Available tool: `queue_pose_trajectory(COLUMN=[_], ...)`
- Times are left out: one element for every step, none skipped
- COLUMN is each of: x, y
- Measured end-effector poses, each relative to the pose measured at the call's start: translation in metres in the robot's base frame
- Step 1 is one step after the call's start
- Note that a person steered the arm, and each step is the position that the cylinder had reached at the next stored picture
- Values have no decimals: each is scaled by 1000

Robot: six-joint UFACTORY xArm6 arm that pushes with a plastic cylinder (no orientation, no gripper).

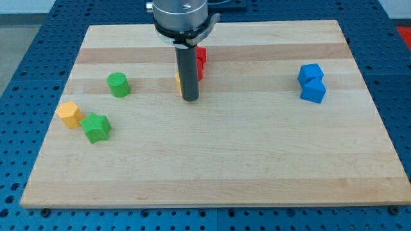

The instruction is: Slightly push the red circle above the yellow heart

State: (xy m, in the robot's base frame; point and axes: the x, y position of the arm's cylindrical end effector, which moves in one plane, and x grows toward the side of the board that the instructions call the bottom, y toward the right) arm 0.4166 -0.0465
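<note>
On the far left of the table [212, 167] there's an orange block [69, 113] with a green star-ish block [96, 127] just beside it at its 4 o'clock, and a green cylinder [118, 85] a bit up at roughly 1 o'clock from those two. None of that is anywhere near the action.

In the middle, my tip [189, 99] sits right in front of the task stuff. There's no end effector to speak of here, just the plain rod, so nothing to open or close. A sliver of yellow block [178, 79] pokes out at about 10 o'clock from my tip, touching or nearly touching the rod; probably the yellow heart, but the shape is mostly hidden. Two red blocks peek out at 1 o'clock from my tip, behind the rod. The farther one looks blocky, but the nearer one has a rounded edge, so it's probably the circle. It seems to be already up and right of the yellow one, so I'd guess only a small nudge is needed, and the rod has to get around the yellow first.

Way off right, two blue blocks [312, 83] sit touching, well clear.
</note>
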Motion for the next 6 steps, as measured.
queue_pose_trajectory(x=[-1, -1, -21, -49, -57, -58], y=[0, 16, 46, 50, 45, 30])
